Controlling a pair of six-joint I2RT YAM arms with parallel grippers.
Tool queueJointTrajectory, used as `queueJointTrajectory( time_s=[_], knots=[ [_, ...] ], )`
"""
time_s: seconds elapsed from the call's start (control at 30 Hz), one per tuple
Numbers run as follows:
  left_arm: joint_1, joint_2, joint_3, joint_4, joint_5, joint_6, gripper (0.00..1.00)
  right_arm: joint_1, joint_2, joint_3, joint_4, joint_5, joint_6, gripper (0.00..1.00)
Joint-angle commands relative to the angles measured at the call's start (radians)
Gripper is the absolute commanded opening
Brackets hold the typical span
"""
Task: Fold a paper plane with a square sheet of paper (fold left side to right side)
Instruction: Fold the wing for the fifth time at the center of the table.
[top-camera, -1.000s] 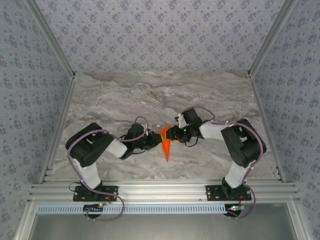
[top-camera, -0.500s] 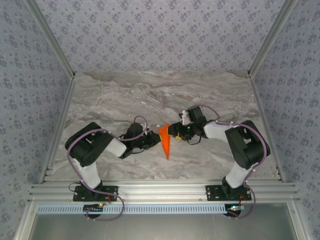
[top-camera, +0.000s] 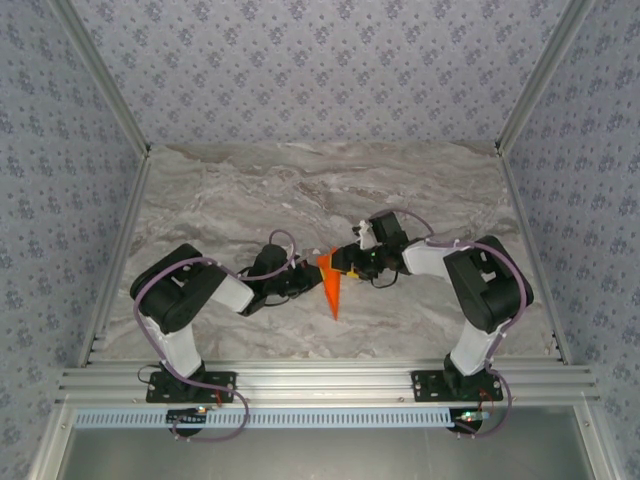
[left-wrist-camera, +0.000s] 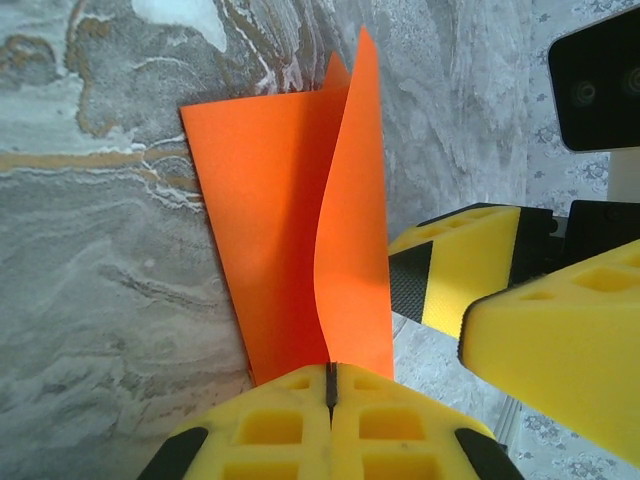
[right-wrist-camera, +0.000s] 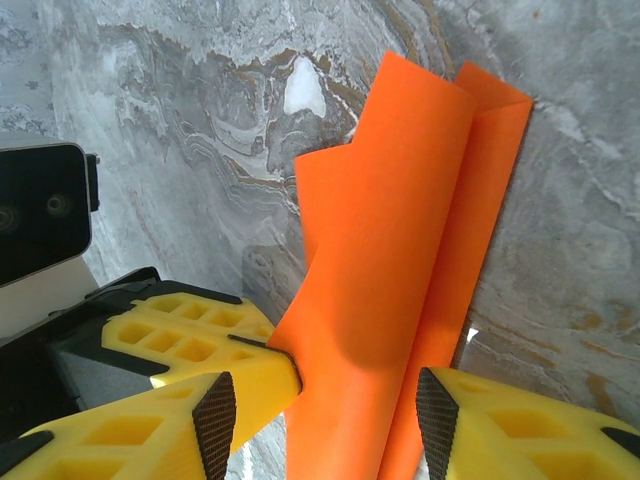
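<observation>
The left hand (left-wrist-camera: 330, 385) is shut tight on one edge of the orange paper (left-wrist-camera: 280, 220), I think to stop it sliding. The right hand (right-wrist-camera: 325, 420) is partly open. Its yellow fingers (right-wrist-camera: 510, 430) sit on each side of the paper, not squeezing. The paper lies in the middle of the top picture, on the gray, stone-look desk (top-camera: 250, 190). It is thin, smooth and pointy, with one flap curling up.
</observation>
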Motion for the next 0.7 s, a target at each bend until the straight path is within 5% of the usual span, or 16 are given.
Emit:
queueJointTrajectory(
  time_s=[0.0, 0.67],
  knots=[
    [0.004, 0.008, 0.026, -0.009, 0.007, 0.028, 0.00, 0.007, 0.027, 0.027, -0.008, -0.009, 0.009, 0.54],
    [0.021, 0.019, 0.056, -0.072, 0.002, 0.079, 0.00, 0.033, 0.079, 0.097, -0.244, 0.101, -0.076, 0.54]
  ],
)
